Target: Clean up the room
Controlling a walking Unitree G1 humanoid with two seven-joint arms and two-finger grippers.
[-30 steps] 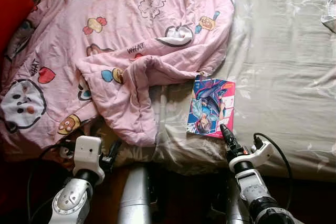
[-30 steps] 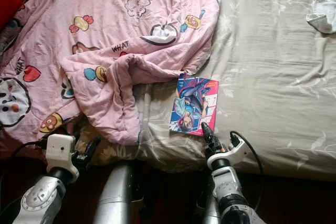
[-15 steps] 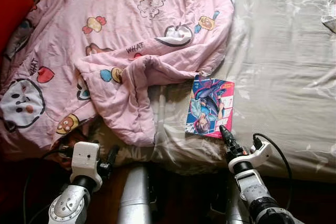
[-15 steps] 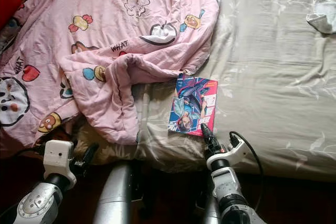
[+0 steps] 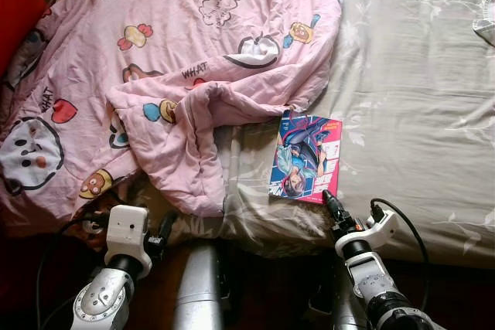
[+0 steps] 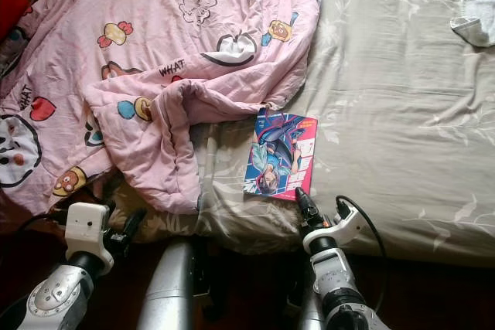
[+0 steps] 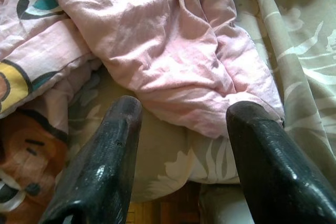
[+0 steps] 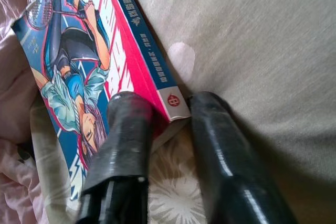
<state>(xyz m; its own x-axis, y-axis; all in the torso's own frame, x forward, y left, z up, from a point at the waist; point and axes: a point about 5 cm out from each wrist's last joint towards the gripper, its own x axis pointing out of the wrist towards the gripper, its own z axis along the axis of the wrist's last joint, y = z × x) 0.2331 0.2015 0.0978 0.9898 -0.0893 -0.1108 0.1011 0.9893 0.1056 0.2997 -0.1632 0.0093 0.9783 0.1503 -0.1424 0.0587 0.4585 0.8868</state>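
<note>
Comic book (image 5: 305,157): lies flat on the grey leaf-patterned bedsheet (image 5: 418,106), near the bed's front edge, its far corner just beside the hem of the pink quilt.
Right gripper (image 8: 160,114): at the book's near corner; one finger lies over the cover and the other on the sheet beside the spine, so the corner sits in the narrow gap between them, with no firm clamp visible.
Left gripper (image 7: 181,116): raised at the bed's front edge, fingers spread apart and holding nothing, pointing at a hanging fold of the quilt.
Pink quilt (image 5: 178,52): rumpled, printed with cartoon figures, covering the bed's left half.
White cloth (image 6: 473,19): crumpled at the far right of the sheet.
</note>
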